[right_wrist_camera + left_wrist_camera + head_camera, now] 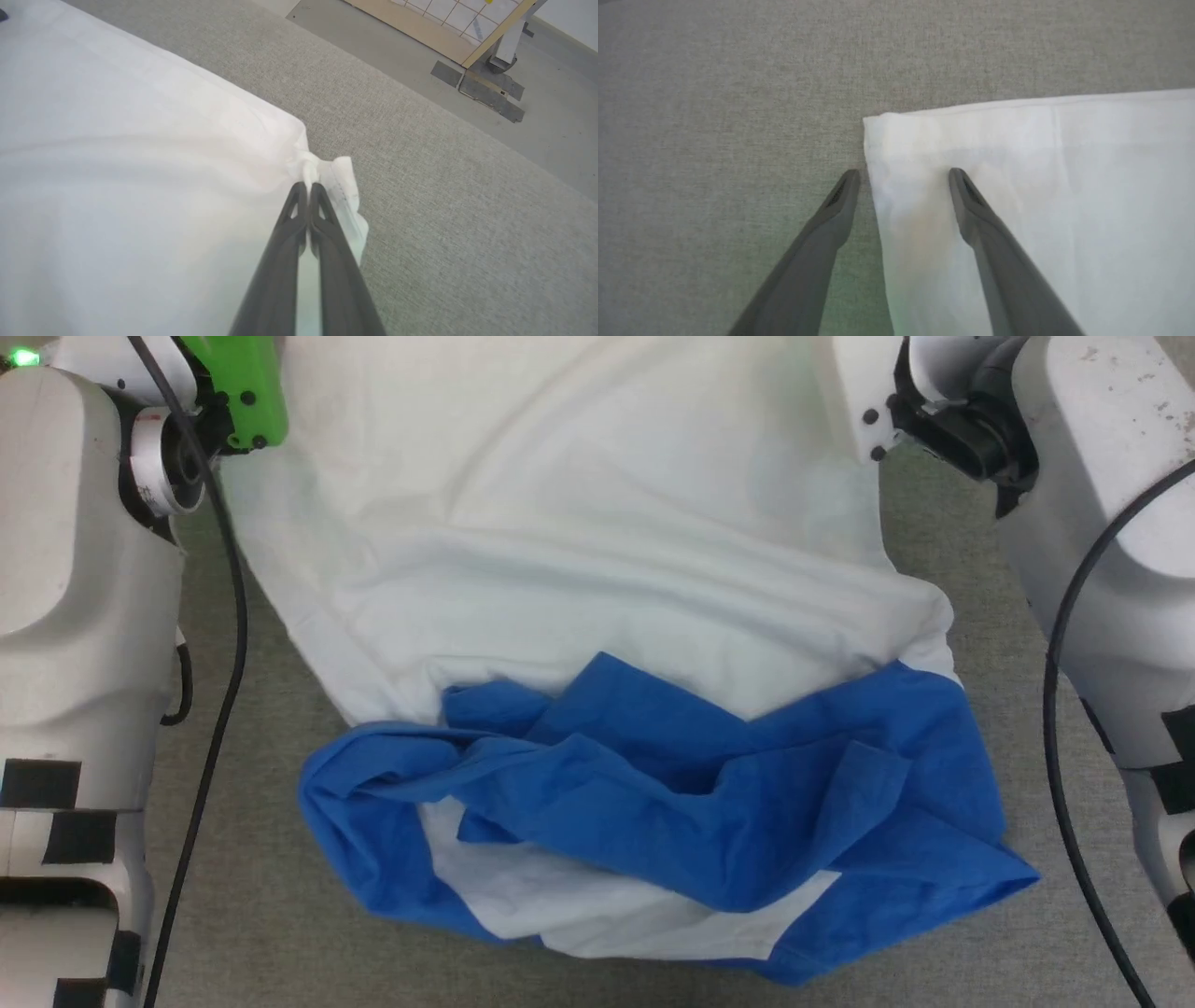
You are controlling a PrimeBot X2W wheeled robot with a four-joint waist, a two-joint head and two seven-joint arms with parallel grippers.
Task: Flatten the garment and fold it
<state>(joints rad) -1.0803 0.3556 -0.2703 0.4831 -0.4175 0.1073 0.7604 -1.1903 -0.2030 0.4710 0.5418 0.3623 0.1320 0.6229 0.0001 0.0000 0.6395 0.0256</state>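
The right gripper [308, 186] is clamping a corner of the soft white-and-blue T-shirt [597, 523]. The left gripper [903, 171] is hanging wide apart over another corner.

garment [579, 523]: soft matt cloth, white and blue, creased | tabletop [714, 93]: grey woven fabric, rough, matt | left gripper [903, 175] fingers [817, 242]: dark, smooth, matt, plastic-looking | left arm shell [65, 569]: white hard plastic, slight gloss | green cover [245, 383]: glossy plastic
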